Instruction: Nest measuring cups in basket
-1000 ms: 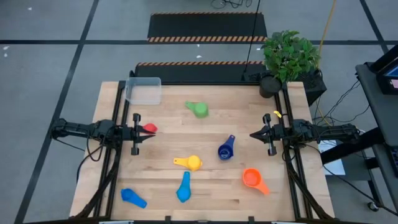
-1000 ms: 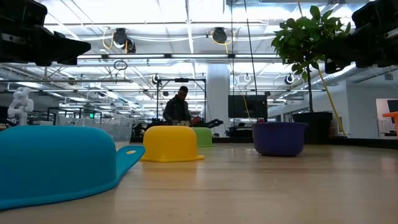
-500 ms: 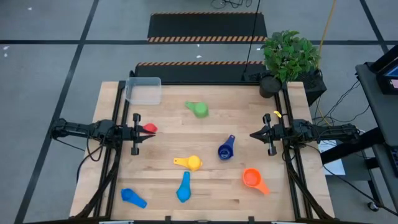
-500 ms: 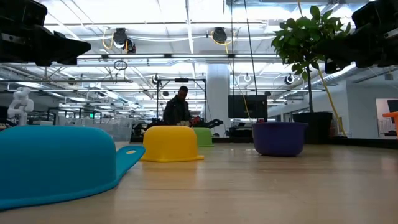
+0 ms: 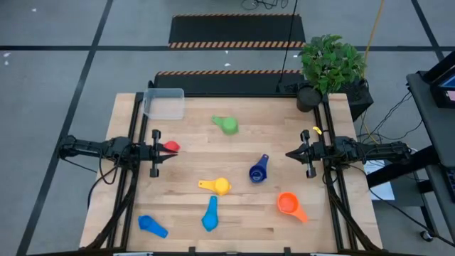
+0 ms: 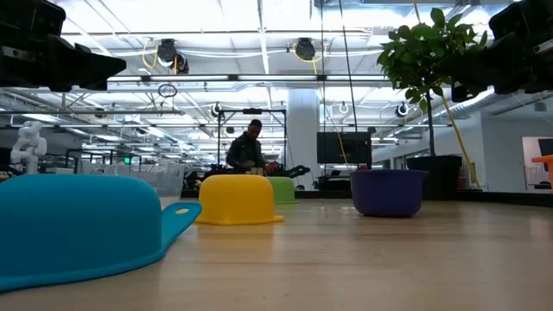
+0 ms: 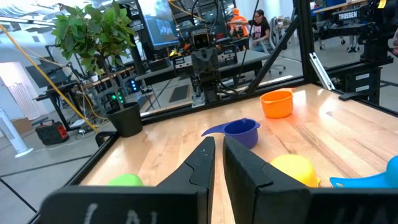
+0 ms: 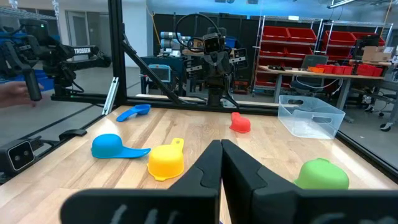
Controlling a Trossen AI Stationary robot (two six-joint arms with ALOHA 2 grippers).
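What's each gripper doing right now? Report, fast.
Left gripper: nearly shut, holding nothing.
Right gripper: shut, holding nothing.

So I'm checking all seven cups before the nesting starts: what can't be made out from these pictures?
- All seven cups show in the high view.
- Low view: the nearest light blue cup is cut off by the left edge; the orange cup by the right edge.
- Low view: the yellow cup hides part of the green cup.
- Left wrist view: the left gripper hides part of the yellow cup.
- High view: the basket is clear, its contents uncertain.
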